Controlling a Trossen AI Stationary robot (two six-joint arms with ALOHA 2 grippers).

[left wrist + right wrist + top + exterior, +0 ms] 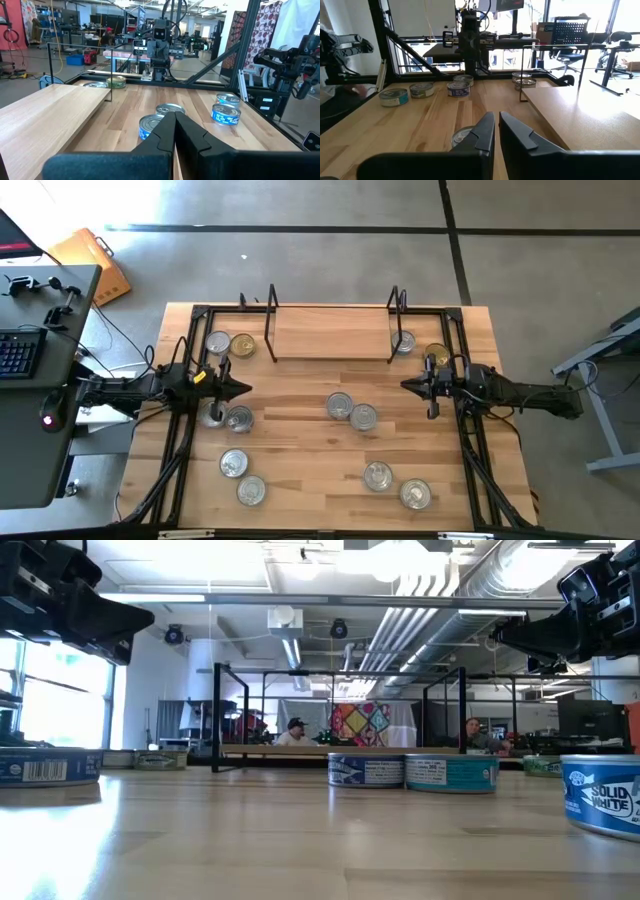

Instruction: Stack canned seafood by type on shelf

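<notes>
The shelf [330,330], a light board between two black wire end frames, stands at the table's far middle; nothing lies on it. Short round tins rest flat on the tabletop: a silver [218,343] and a gold one [242,345] left of the shelf, a silver [403,342] and a gold one [436,356] at its right end, and a pair in the middle [351,411]. My left gripper [240,389] is shut and empty, above the table beside two tins [226,417]. My right gripper [408,385] is shut and empty, above the table's right side.
Two more tins lie near the front left [242,477] and two near the front right [396,485]. The black metal frame [180,430] runs along the table's edges. A desk with a keyboard [20,350] stands left of the table. People show in the room beyond.
</notes>
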